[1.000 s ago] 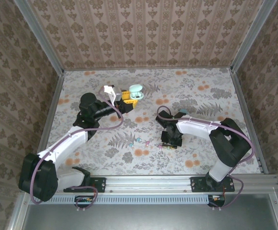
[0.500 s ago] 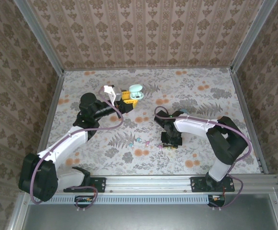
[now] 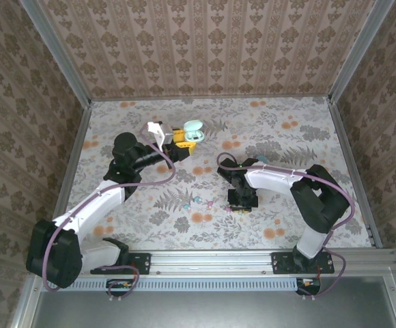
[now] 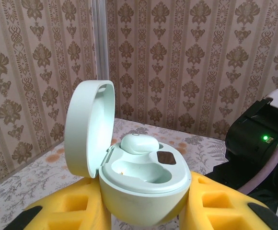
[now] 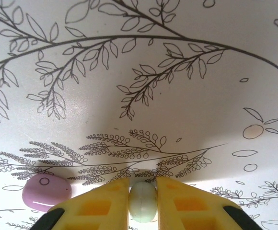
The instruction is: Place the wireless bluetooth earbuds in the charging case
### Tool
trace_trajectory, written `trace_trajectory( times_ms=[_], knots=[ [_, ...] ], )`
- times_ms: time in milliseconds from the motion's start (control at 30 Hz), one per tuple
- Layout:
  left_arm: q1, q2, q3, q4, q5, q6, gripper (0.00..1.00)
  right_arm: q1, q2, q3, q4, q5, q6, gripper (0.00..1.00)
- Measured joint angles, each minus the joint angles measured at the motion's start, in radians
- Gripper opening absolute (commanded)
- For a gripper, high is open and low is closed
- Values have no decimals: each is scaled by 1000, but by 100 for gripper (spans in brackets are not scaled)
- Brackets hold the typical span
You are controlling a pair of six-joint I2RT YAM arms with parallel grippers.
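Mint-green earbud [image 5: 143, 202] sits clamped inside the right pincer [image 5: 143, 188].

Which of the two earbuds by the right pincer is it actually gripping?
The pale green earbud, pinched between the right pincer's yellow fingers. The pink earbud lies loose on the table beside them.

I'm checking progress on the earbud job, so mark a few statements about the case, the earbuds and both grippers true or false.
1. The case has its lid shut. False: the lid stands open.
2. A mint earbud sits in the case. True; the other slot is empty.
3. The right gripper is shut on a pale green earbud. True.
4. The pink earbud is in the case. False: it lies on the table.
5. The left gripper is empty. False: it holds the case.
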Motion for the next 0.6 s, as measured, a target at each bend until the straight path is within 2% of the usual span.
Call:
trace_trajectory(
  times_ms=[367,600],
  knots=[
    [0,0,0,0,0,0,30,0,-37,5,-10,0,-1,18],
    [0,0,0,0,0,0,30,-47,-290,33,58,-69,-14,19]
  ],
)
